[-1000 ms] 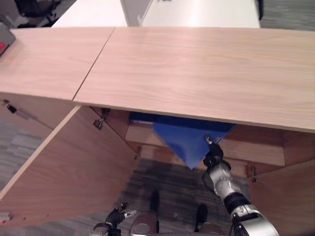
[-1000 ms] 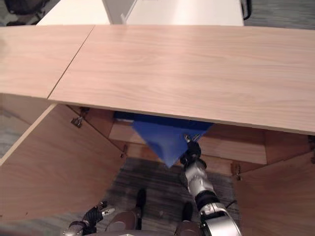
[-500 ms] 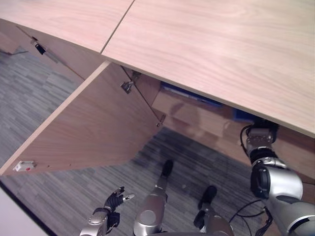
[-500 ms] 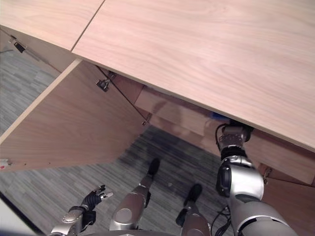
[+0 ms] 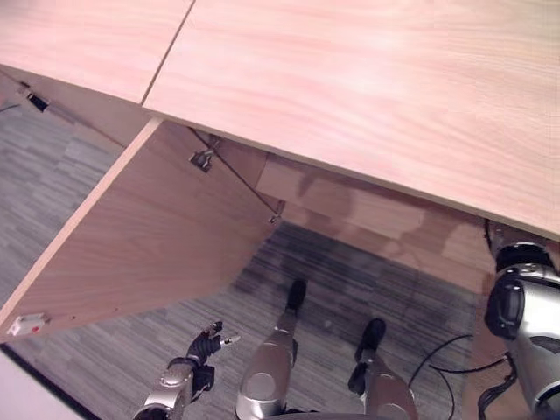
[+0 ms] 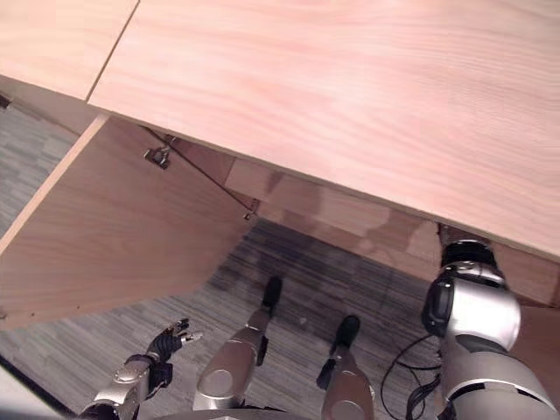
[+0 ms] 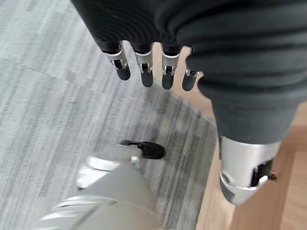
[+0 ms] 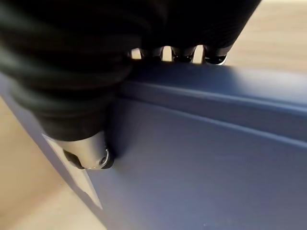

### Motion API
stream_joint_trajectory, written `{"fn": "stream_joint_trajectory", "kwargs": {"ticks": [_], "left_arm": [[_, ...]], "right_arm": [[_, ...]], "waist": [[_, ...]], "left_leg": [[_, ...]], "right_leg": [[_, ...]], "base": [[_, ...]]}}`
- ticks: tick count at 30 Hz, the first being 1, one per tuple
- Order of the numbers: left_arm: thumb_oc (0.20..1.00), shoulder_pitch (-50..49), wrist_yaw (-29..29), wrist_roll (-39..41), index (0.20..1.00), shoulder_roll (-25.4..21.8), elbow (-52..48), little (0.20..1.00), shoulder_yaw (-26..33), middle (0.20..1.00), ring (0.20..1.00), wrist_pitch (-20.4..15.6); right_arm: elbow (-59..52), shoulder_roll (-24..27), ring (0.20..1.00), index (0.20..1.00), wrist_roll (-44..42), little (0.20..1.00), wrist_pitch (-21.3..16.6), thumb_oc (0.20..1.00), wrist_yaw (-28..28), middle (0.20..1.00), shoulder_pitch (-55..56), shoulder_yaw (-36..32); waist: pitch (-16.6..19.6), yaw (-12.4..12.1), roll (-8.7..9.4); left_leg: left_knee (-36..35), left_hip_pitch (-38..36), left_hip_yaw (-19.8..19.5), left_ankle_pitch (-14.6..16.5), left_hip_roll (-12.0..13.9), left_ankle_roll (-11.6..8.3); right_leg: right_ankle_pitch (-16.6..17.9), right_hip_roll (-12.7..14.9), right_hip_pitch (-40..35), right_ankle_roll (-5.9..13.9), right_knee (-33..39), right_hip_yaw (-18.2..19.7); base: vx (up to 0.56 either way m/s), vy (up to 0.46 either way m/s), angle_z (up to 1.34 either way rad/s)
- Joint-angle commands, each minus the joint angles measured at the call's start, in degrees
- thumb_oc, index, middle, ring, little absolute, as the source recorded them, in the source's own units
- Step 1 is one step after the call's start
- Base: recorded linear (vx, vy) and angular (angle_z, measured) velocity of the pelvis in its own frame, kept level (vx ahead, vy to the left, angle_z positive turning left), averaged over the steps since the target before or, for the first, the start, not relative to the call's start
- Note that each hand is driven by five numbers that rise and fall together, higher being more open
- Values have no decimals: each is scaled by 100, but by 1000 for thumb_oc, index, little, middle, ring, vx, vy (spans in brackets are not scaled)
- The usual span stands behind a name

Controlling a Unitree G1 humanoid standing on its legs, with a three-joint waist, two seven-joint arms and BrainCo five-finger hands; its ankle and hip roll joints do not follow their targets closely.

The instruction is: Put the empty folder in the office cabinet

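Note:
The blue folder (image 8: 206,158) lies inside the wooden office cabinet (image 5: 350,79), close in front of the right wrist camera. My right hand (image 8: 88,155) holds it, with the fingers hooked over its upper edge and the thumb pressed on its flat face. In the eye views my right forearm (image 5: 518,297) reaches in under the cabinet top, which hides the hand and the folder there. The cabinet's left door (image 5: 149,236) stands wide open. Low at the left, my left hand (image 5: 208,337) hangs open over the carpet, its fingers (image 7: 144,67) straight and holding nothing.
Grey striped carpet (image 5: 367,280) lies in front of the cabinet. A wooden shelf front (image 5: 376,219) shows inside the opening. The open door carries a hinge (image 5: 203,159) and a small white tag (image 5: 24,325) at its outer corner. A neighbouring cabinet (image 5: 79,39) joins at the left.
The camera has swung. A second ago the folder's blue corner stuck out of the opening; it has since gone in under the cabinet top, and my right arm reaches deeper. The left hand stays low.

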State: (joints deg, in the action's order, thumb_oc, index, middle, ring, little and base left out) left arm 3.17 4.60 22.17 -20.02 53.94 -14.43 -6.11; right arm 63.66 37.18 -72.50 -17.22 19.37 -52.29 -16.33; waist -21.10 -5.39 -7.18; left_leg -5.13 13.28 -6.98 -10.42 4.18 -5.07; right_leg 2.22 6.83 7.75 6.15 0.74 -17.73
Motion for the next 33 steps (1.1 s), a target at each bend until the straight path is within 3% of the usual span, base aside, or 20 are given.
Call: {"fn": "stream_joint_trajectory", "kwargs": {"ticks": [1,4,10,13,17,23,30,31,33], "left_arm": [[1000,-104,9,156,1000,-134,156,1000,-108,1000,1000,-57],[1000,-106,19,205,1000,-127,143,1000,-53,1000,1000,-70],[1000,-117,106,126,1000,-154,247,1000,-189,1000,1000,-79],[1000,-56,127,145,1000,-199,200,1000,-257,1000,1000,-90],[1000,138,97,152,1000,-386,106,1000,-408,1000,1000,-105],[1000,119,47,126,1000,-620,55,1000,-397,1000,1000,-100],[1000,77,28,71,1000,-831,-88,1000,-437,1000,1000,-125],[1000,78,27,56,1000,-866,-111,1000,-452,1000,1000,-132],[1000,52,16,49,1000,-908,-157,1000,-474,1000,1000,-138]], "right_arm": [[-294,829,200,200,343,200,-646,200,-22,200,101,-92],[-64,831,200,200,256,200,-501,200,-62,200,434,-376],[455,693,200,200,248,200,-133,200,-375,200,196,-91],[690,785,200,200,232,200,-59,200,-434,200,-152,126],[755,728,200,200,171,200,-89,200,-468,200,-811,519],[901,1003,200,200,-18,200,-152,200,-479,200,-1273,741],[1002,1256,200,200,-92,200,-187,200,-377,200,-1751,1016],[1013,1286,200,200,-117,200,-194,200,-359,200,-1807,1031],[1051,1344,200,200,-142,200,-217,200,-301,200,-1892,1095]], "waist": [[327,-78,131],[280,133,86],[133,213,-8],[23,189,-24],[-193,113,49],[-42,66,-37],[26,-6,-109],[84,-10,-110],[89,-13,-125]], "left_leg": [[52,-502,509,847,109,-111],[78,-623,839,903,121,-91],[257,-647,1259,954,161,-84],[518,-434,1290,992,191,-87],[1561,500,1163,1271,261,-89],[2774,1693,821,1678,272,-89],[3182,2415,742,1773,241,-55],[3235,2429,681,1946,229,-72],[3353,2659,695,1850,225,-44]], "right_leg": [[-845,118,168,290,-779,687],[-796,88,295,321,-811,983],[-677,59,555,360,-863,1345],[-661,82,733,343,-977,1379],[-838,116,1360,259,-1651,1338],[-1271,183,2369,140,-2833,1190],[-1399,234,3098,111,-3370,1188],[-1577,230,3125,143,-3458,1233],[-1526,265,3342,83,-3596,1204]], "base": [[-43,68,-54],[-44,64,-43],[-65,37,-43],[-102,-26,-30],[-130,-113,-9],[-46,-68,19],[-30,-31,14],[0,-37,7],[10,-44,15]]}}
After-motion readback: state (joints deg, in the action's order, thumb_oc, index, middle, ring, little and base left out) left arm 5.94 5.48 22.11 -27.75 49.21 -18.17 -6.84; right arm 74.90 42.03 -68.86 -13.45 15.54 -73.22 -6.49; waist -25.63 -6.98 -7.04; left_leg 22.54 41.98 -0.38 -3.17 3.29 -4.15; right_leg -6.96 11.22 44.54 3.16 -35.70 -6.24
